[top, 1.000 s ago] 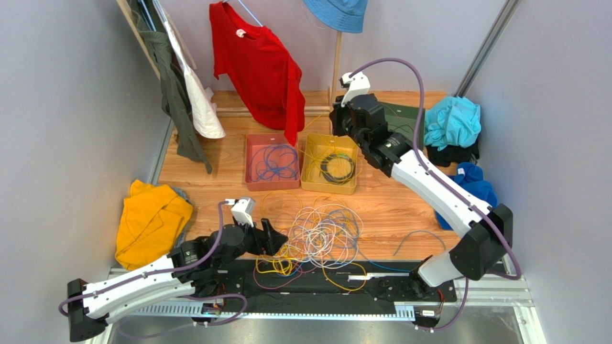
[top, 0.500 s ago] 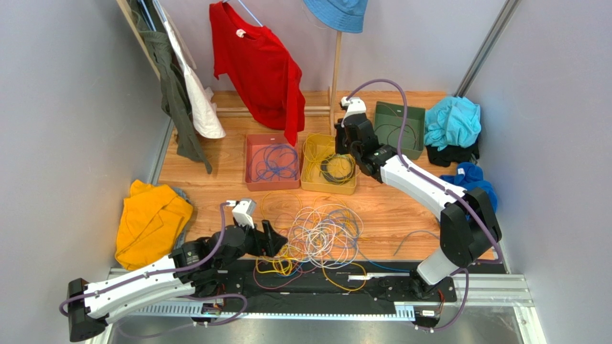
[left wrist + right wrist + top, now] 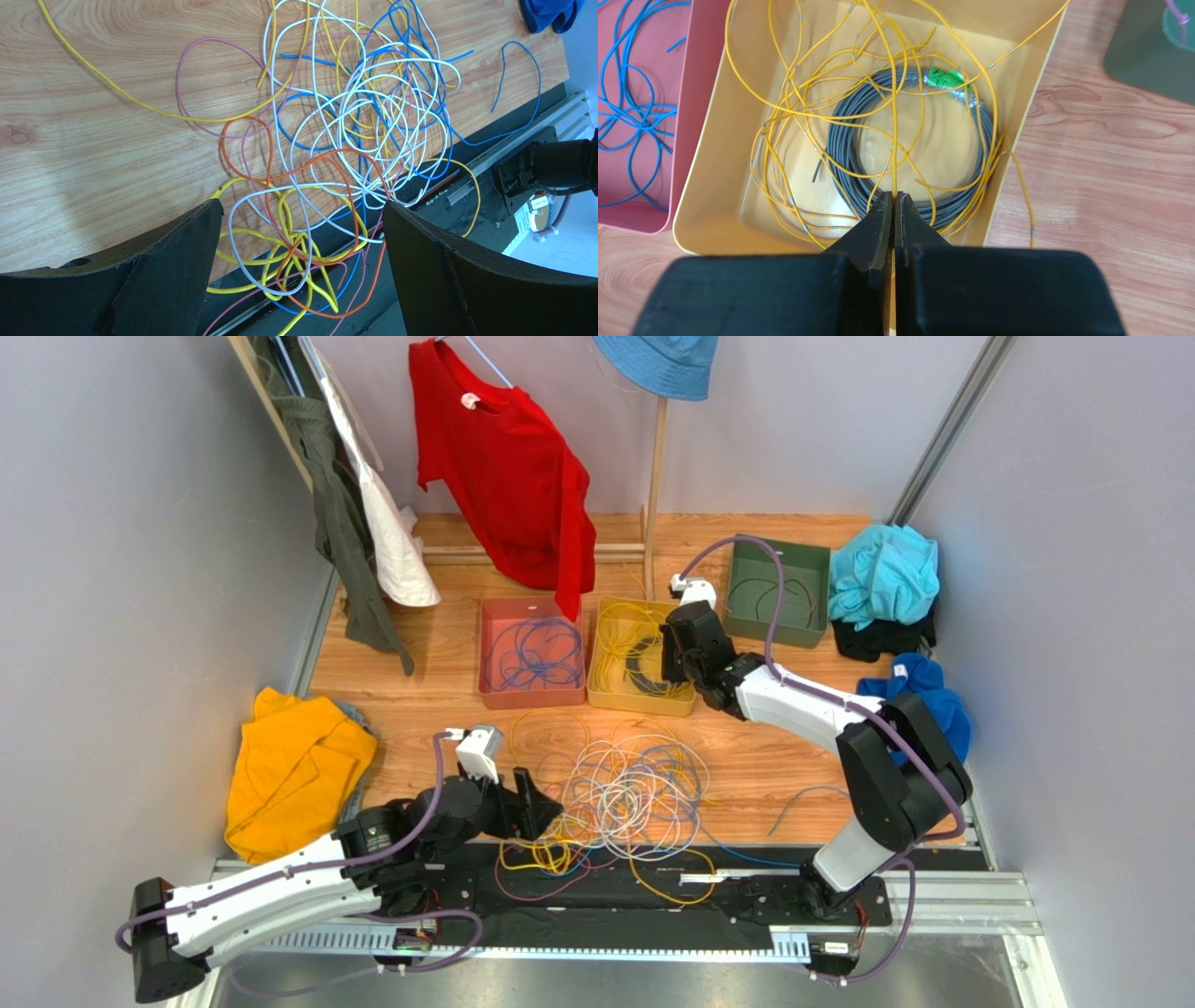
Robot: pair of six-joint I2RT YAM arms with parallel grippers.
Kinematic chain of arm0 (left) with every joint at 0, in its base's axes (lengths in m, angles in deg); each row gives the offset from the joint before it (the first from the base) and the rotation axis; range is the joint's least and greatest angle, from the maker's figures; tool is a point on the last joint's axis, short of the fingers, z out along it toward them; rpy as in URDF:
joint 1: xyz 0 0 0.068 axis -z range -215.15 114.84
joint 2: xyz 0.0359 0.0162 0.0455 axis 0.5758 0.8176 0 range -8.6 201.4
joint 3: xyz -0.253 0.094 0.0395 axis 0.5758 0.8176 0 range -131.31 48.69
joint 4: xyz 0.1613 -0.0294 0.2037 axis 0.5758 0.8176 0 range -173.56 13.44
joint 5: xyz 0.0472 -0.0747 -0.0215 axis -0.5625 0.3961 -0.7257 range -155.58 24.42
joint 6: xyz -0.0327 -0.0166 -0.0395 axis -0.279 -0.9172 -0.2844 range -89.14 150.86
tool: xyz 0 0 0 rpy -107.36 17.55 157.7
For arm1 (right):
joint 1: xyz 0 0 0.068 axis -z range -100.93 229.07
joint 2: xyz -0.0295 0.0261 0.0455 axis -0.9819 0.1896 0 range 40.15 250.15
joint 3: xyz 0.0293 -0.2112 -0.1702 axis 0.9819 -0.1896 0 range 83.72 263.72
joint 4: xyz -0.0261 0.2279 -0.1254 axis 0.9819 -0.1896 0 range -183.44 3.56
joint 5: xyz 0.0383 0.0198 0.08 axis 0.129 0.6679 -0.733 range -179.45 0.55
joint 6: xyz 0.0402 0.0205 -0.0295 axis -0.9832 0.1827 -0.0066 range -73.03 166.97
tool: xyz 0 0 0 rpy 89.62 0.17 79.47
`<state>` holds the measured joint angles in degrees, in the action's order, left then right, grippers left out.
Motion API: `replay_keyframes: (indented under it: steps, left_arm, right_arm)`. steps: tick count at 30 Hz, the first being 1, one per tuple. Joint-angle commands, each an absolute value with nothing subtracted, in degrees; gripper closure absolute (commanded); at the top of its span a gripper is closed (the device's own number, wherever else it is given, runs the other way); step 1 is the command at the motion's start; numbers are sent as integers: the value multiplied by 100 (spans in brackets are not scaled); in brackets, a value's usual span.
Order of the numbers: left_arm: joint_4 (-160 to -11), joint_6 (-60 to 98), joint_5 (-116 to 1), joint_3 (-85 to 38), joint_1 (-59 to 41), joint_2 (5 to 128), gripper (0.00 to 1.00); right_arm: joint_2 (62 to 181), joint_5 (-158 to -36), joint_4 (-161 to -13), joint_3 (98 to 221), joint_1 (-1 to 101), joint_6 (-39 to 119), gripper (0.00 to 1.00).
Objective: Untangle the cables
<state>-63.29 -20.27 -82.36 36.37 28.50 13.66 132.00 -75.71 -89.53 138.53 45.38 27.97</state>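
Right wrist: pink plastic tray (image 3: 682,126) cut off left, dark green tray (image 3: 1151,49) cut off top-right; thin yellow cable (image 3: 894,140) disappears inside pinched right end effector (image 3: 894,199).

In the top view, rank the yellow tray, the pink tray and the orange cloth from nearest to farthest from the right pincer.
Measured from the right pincer, which is shut on a yellow cable:
1. The yellow tray lies directly beneath it.
2. The pink tray sits next to the yellow tray, on its left.
3. The orange cloth is at the table's far left edge.
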Motion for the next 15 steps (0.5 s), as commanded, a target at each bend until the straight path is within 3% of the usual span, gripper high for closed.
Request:
replay_keyframes:
  steps: [1,5,6,7,10,15]
  left_arm:
    - [-6589,-2082,-8184,3673,2857,1407,7]
    - [-6642,-2091,-8149,3682,2857,1451,7]
    - [-6651,-2091,-8140,3674,2857,1469,7]
    - [-6651,-2091,-8140,3673,2865,1486,7]
    - [-6616,-2082,-8140,3656,2857,1495,7]
    - [-6580,-2082,-8184,3647,2857,1469,7]
  right_arm:
    - [13042,-7670,-8450,13699,4418,2570,100]
    - [12866,-7574,-8538,13698,4321,2553,98]
    - [12839,-7460,-8590,13733,4312,2570,89]
    - [12804,-7381,-8617,13760,4295,2605,72]
    - [12620,-7073,-8836,13830,4295,2684,51]
    - [12286,-6608,-9074,13962,4286,2807,39]
